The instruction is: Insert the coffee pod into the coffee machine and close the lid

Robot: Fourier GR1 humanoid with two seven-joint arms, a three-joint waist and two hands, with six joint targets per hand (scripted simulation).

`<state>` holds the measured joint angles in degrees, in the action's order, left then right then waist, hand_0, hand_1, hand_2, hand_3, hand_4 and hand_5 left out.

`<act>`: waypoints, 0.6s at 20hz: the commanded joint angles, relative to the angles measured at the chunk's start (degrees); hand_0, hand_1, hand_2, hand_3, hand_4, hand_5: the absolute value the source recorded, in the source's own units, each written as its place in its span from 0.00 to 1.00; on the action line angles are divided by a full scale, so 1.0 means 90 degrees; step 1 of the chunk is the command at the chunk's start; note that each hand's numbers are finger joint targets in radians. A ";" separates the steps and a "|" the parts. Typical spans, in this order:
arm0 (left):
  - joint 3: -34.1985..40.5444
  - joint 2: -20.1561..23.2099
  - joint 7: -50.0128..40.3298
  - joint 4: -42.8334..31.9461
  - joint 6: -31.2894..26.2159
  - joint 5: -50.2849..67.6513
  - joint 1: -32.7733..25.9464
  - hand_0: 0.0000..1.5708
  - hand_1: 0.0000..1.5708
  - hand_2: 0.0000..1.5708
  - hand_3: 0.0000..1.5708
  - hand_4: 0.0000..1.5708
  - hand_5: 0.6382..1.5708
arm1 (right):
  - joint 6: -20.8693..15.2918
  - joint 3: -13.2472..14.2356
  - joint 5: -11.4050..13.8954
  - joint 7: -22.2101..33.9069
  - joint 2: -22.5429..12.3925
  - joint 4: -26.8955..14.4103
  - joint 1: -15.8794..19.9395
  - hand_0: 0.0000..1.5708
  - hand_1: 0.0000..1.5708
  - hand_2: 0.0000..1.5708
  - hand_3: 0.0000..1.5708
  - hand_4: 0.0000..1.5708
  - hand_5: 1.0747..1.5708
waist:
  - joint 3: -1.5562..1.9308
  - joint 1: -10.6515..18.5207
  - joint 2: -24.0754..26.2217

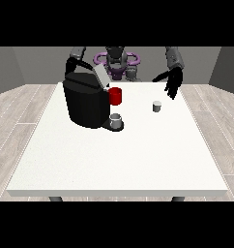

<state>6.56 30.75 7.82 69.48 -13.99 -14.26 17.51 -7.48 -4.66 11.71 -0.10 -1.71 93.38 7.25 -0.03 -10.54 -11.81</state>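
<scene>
- The small grey coffee pod (157, 106) is standing upright on the white table (138, 160), to the view's right of the black coffee machine (86, 100).
- The machine's lid (101, 75) is tilting up, open.
- The hand at the view's right (173, 81) is hanging above the pod with fingers spread, holding nothing.
- No writing is showing.

Even, diffuse lighting, bright white table (119, 160) without glare, black coffee machine (85, 104) dark and low in detail, faint soft shadows at object bases.

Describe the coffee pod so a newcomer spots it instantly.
Start at the black coffee machine on the white table. Look toward the view's right, below the hand at the view's right. The coffee pod stands alone there: small, pale grey, unlike the red cup beside the machine.
</scene>
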 commanded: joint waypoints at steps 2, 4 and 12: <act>-0.0179 0.0135 0.0182 -0.0749 -0.0159 -0.0455 0.0396 0.00 0.00 0.00 0.00 0.00 1.00 | -0.0017 0.0178 -0.0258 -0.0141 0.0143 -0.0218 0.0084 0.00 0.00 0.00 0.00 0.00 1.00 | 0.0003 -0.0015 -0.0176; -0.0281 0.0079 0.0219 -0.0932 0.0070 -0.0711 0.0634 0.00 0.00 0.00 0.00 0.00 1.00 | -0.0287 0.0314 0.0064 0.0174 0.0068 -0.0327 0.0689 0.00 0.00 0.00 0.00 0.00 1.00 | 0.0001 0.0084 -0.0590; -0.0430 -0.0206 0.0626 -0.2038 0.0790 -0.1516 0.1169 0.17 0.17 0.37 0.16 0.00 1.00 | 0.0092 0.0139 -0.0313 0.0719 0.0068 -0.0371 0.0569 0.00 0.00 0.00 0.00 0.00 1.00 | 0.0000 -0.0016 -0.0402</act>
<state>3.21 30.39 11.15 55.31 -10.44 -24.84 26.02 -8.13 -3.92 10.43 3.05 -1.01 90.01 11.25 -0.02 -10.54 -15.27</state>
